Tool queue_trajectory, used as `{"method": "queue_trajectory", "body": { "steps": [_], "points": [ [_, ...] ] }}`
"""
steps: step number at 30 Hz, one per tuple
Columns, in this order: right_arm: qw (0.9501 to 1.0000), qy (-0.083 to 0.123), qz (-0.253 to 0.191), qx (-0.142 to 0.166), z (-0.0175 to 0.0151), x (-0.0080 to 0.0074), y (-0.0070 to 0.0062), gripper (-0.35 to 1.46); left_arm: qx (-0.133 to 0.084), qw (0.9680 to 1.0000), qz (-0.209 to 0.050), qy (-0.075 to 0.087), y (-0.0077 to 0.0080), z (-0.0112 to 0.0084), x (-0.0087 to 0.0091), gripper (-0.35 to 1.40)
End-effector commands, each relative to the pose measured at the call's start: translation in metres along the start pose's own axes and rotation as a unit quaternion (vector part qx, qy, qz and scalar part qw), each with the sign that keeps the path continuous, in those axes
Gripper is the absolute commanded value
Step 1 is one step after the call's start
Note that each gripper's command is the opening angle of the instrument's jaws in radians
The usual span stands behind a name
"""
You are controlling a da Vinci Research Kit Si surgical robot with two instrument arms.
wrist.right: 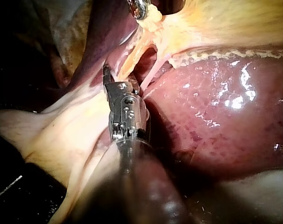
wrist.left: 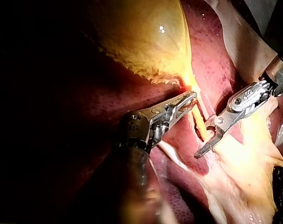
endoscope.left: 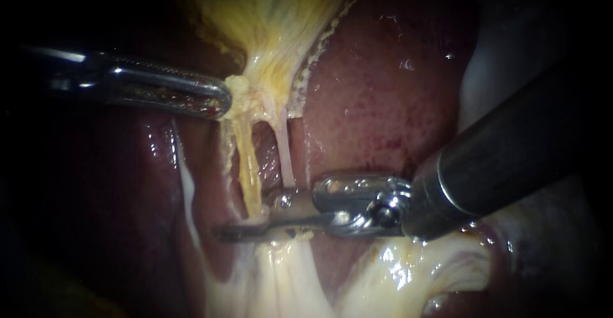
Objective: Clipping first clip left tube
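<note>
The right instrument point(endoscope.left: 254, 221), jaws open toward nine o'clock, straddles the left tube point(endoscope.left: 249, 171) running twelve to six; the left instrument point(endoscope.left: 220, 98) clamps the gallbladder point(endoscope.left: 274, 18).

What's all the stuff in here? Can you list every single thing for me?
gallbladder: one, yellow, top middle.
liver: one, dark red, behind and around everything.
left tube: one, yellow, running down from the gallbladder.
right tube: one, pale whitish, just beside the left tube.
pale tissue: one sheet, creamy white, below the tubes.
left instrument: one, silver, jaws shut on the gallbladder's narrow end.
right instrument: one, silver tip on a dark shaft, tip at the left tube's lower end.
</note>
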Motion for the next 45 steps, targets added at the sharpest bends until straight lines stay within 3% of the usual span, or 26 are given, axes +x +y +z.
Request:
{"method": "queue_trajectory", "body": {
  "steps": [1,11,17,22,34,39,45],
  "points": [
    [1.0000,0.001,0.000,0.000,0.0000,0.0000,0.0000,0.02,0.000,1.0000,0.000,0.000,0.0000,0.0000,0.0000,-0.35],
    [1.0000,0.002,0.000,0.001,-0.0001,0.0000,0.0000,0.05,0.000,1.0000,0.004,0.000,0.0002,-0.0001,0.0001,-0.35],
    [0.9998,0.019,0.000,0.008,-0.0004,0.0004,0.0001,0.39,0.001,1.0000,0.004,0.001,0.0002,-0.0002,0.0002,-0.35],
    [0.9995,0.025,-0.016,0.010,-0.0017,0.0006,0.0003,0.49,0.001,1.0000,0.004,0.001,0.0003,-0.0004,0.0002,-0.35],
    [0.9988,0.041,-0.023,0.018,-0.0068,0.0011,0.0009,0.50,0.002,1.0000,0.002,0.001,0.0005,-0.0007,0.0004,-0.35],
    [0.9978,0.057,-0.024,0.026,-0.0071,0.0009,0.0009,0.50,0.003,1.0000,0.002,0.001,0.0007,-0.0007,0.0004,-0.35],
    [0.9944,0.076,-0.033,0.065,-0.0062,0.0012,0.0007,0.50,0.003,1.0000,0.002,0.001,0.0008,-0.0006,0.0004,-0.35]
  ]
}}
